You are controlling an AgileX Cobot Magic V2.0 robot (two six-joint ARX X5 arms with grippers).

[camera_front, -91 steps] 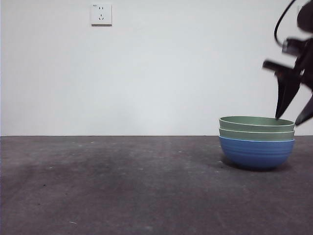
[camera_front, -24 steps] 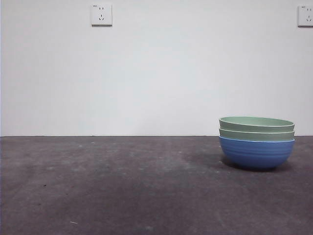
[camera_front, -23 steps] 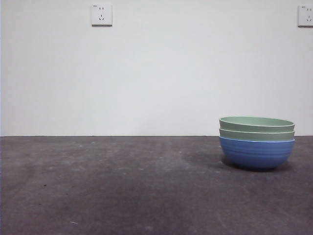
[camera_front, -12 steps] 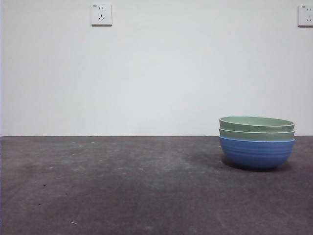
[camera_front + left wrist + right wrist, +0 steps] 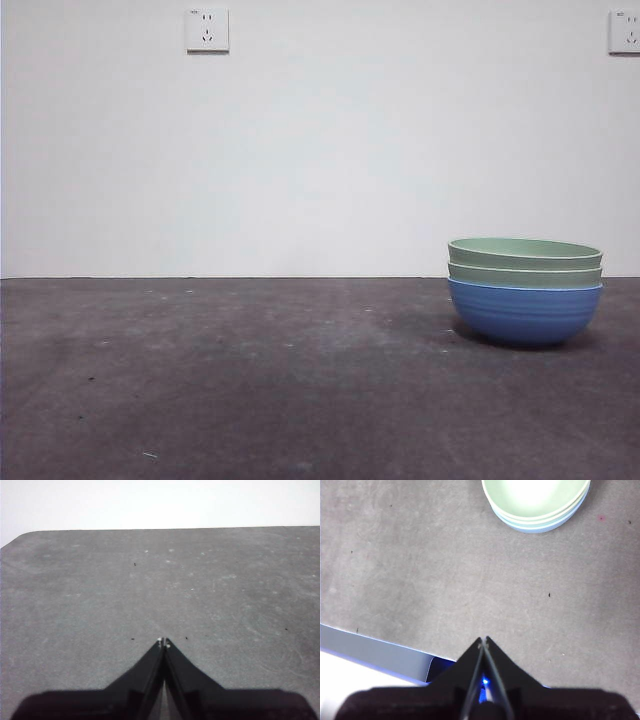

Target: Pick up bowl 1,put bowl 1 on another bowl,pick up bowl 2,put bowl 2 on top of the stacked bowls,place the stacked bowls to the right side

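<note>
The stacked bowls (image 5: 525,290) rest on the dark table at the right in the front view: the blue bowl (image 5: 525,312) at the bottom with two pale green bowls (image 5: 525,260) nested in it. The right wrist view shows the stacked bowls (image 5: 536,502) from above, well away from my right gripper (image 5: 483,640), which is shut and holds nothing. My left gripper (image 5: 163,642) is shut over bare table, with no bowl near it. Neither arm shows in the front view.
The table's near edge and a pale strip (image 5: 375,652) lie beside my right gripper in its wrist view. Two wall sockets (image 5: 207,29) hang on the white wall behind. The table's far edge (image 5: 160,529) shows in the left wrist view.
An arm that hung above the stack's right side 3.7 s ago has left the front view. Over the last second the bowls have not moved.
</note>
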